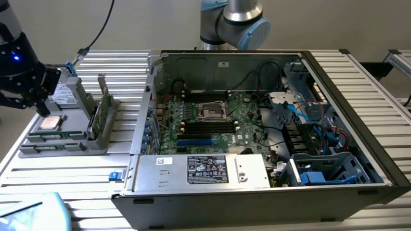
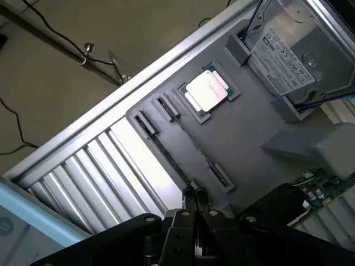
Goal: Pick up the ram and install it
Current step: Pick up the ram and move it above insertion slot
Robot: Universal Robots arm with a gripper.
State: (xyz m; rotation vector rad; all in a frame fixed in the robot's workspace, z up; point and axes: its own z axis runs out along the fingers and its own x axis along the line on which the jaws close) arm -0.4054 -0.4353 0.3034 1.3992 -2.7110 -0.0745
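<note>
Slim black fingers (image 2: 190,197), pressed together, over a smooth grey tray (image 2: 249,145).

1. The tray (image 1: 64,147), my landmark, is a flat matte grey all over.
2. On the tray, I see the processor (image 2: 208,91) with a bright silver lid and a dark green border.
3. On the tray's front side, the ram (image 1: 96,120) is dark green.
4. At the tray's far corner, the hard drive (image 2: 294,50) is silver with a white label printed in black.
5. Over the tray, my gripper (image 2: 194,192) is black, with a blue light (image 1: 16,57) glowing higher up.
6. Under the tray, the table (image 1: 70,180) is pale silver with parallel ribbed stripes.
7. Beside the tray, the case (image 1: 257,207) is dark grey and the motherboard (image 1: 241,120) is green.
</note>
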